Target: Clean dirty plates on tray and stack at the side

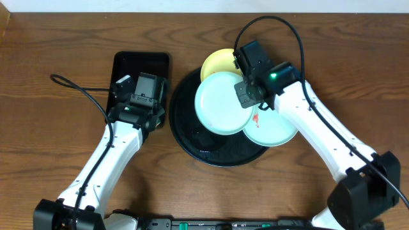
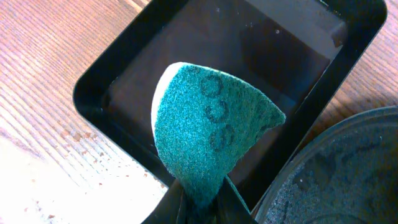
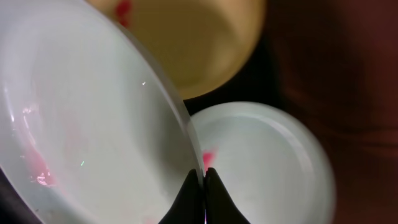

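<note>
My right gripper [image 1: 245, 91] is shut on the rim of a mint-green plate [image 1: 220, 102], held lifted and tilted over the round black tray [image 1: 192, 137]; in the right wrist view [image 3: 203, 177] that plate [image 3: 87, 124] shows faint pink smears. A second mint-green plate [image 1: 275, 131] with a red smear lies on the tray's right edge, also in the right wrist view [image 3: 267, 162]. The yellow plate [image 1: 217, 62] lies at the tray's far edge, partly hidden. My left gripper [image 2: 199, 202] is shut on a green sponge [image 2: 208, 130] over the rectangular tray.
The small rectangular black tray [image 1: 140, 64] sits left of the round tray, under my left gripper; it also shows in the left wrist view [image 2: 112, 74]. The round tray's rim [image 2: 329, 180] is close on its right. Brown wood tabletop [image 1: 57, 45] lies all around.
</note>
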`<state>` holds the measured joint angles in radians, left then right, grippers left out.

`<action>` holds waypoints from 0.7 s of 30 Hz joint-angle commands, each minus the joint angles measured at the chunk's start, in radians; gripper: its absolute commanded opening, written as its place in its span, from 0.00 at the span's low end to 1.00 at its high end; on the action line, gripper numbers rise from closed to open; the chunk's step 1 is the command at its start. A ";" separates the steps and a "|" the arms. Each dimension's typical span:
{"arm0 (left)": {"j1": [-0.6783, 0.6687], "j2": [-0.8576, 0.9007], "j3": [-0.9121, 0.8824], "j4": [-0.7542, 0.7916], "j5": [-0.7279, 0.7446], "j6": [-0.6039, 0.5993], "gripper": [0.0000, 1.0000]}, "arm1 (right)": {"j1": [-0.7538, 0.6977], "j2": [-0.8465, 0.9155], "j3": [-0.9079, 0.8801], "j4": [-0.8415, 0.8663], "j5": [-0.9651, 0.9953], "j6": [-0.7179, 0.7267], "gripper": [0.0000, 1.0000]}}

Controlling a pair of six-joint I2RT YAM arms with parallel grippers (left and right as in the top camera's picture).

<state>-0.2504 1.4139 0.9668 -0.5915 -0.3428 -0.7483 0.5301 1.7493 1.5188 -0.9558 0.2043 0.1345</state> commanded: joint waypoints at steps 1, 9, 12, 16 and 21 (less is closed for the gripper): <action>0.005 0.008 -0.004 0.010 -0.006 -0.005 0.07 | 0.044 -0.030 0.007 0.011 0.214 -0.071 0.01; 0.005 0.008 -0.004 0.012 0.019 0.022 0.08 | 0.192 -0.031 0.007 0.063 0.622 -0.170 0.01; 0.005 0.008 -0.004 0.012 0.020 0.021 0.08 | 0.255 -0.031 0.007 0.086 0.755 -0.178 0.01; 0.005 0.008 -0.004 0.011 0.020 0.021 0.08 | 0.325 -0.031 0.007 0.091 0.817 -0.196 0.01; 0.005 0.008 -0.004 0.008 0.020 0.021 0.08 | 0.340 -0.031 0.007 0.092 0.820 -0.196 0.01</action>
<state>-0.2504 1.4139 0.9668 -0.5800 -0.3172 -0.7357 0.8684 1.7367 1.5188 -0.8692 0.9459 -0.0494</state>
